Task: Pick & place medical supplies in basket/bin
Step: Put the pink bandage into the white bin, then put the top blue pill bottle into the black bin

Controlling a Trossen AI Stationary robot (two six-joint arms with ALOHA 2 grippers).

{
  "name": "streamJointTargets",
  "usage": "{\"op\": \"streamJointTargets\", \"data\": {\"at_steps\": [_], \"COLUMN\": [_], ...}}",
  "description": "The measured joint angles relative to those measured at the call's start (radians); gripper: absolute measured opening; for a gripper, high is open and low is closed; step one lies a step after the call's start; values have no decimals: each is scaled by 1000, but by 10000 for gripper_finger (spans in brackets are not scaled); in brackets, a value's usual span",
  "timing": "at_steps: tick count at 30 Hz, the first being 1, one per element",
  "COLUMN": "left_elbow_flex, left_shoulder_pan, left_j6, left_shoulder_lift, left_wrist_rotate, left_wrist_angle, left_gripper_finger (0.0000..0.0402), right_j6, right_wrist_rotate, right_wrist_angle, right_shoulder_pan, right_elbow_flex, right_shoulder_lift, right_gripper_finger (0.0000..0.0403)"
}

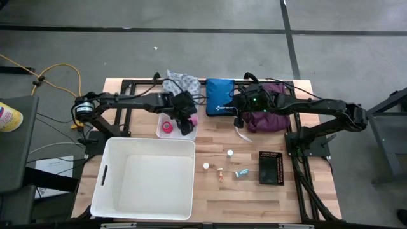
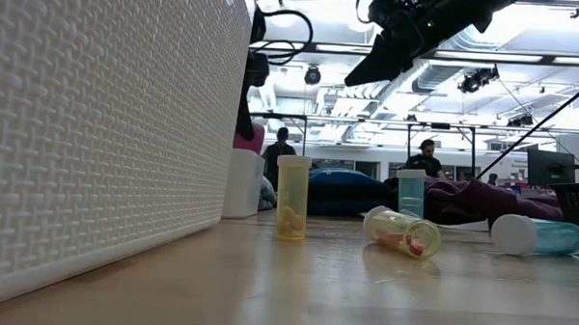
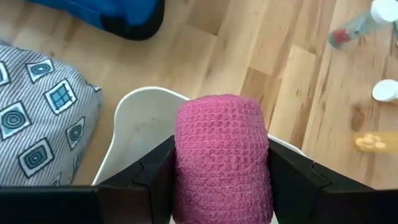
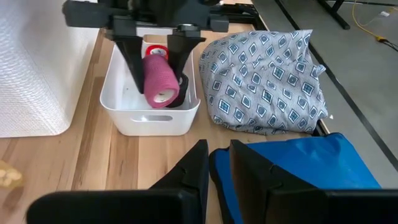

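My left gripper (image 4: 158,59) clamps pink woven tape roll (image 3: 222,162) above small white tray (image 4: 149,115); lower it, release it into the tray. Right gripper (image 4: 217,158), nearly closed, empty, waits over blue pouch (image 1: 219,97).

The large white bin (image 1: 143,178) fills the table's (image 1: 216,197) near left part, its tall wall a barrier. Between it and the black tray (image 1: 271,167) lies bare wood dotted with small vials (image 1: 229,153). Along the far edge the patterned cloth (image 1: 178,81), blue pouch (image 1: 220,97) and purple cloth (image 1: 270,114) crowd together, leaving little passage.
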State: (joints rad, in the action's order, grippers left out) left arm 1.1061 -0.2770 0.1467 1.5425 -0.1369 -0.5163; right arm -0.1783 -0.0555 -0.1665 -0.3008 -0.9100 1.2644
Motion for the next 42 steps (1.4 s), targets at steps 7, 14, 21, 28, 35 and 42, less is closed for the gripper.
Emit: {"op": "streamJointTargets", "data": {"at_steps": [7, 14, 21, 28, 35, 42], "left_elbow_flex": [0, 0, 0, 0, 0, 0], "left_shoulder_pan": [33, 34, 33, 33, 33, 33], "left_j6": [0, 0, 0, 9, 18, 38], "left_shoulder_lift": [0, 0, 0, 0, 0, 0], "left_wrist_rotate": [69, 70, 71, 151, 152, 152], "left_wrist_angle": [0, -1, -4, -16, -24, -26], "left_gripper_finger": [193, 193, 193, 217, 238, 240], "right_j6": [22, 24, 24, 24, 24, 24], "right_wrist_rotate": [-3, -31, -30, -30, -30, -30], "right_wrist_angle": [-1, -3, -4, -5, -12, -12], "right_shoulder_pan": [0, 1, 0, 0, 1, 1], "right_elbow_flex": [0, 0, 0, 0, 0, 0], "right_shoulder_lift": [0, 0, 0, 0, 1, 1], "right_gripper_finger": [55, 55, 55, 55, 55, 55]}}
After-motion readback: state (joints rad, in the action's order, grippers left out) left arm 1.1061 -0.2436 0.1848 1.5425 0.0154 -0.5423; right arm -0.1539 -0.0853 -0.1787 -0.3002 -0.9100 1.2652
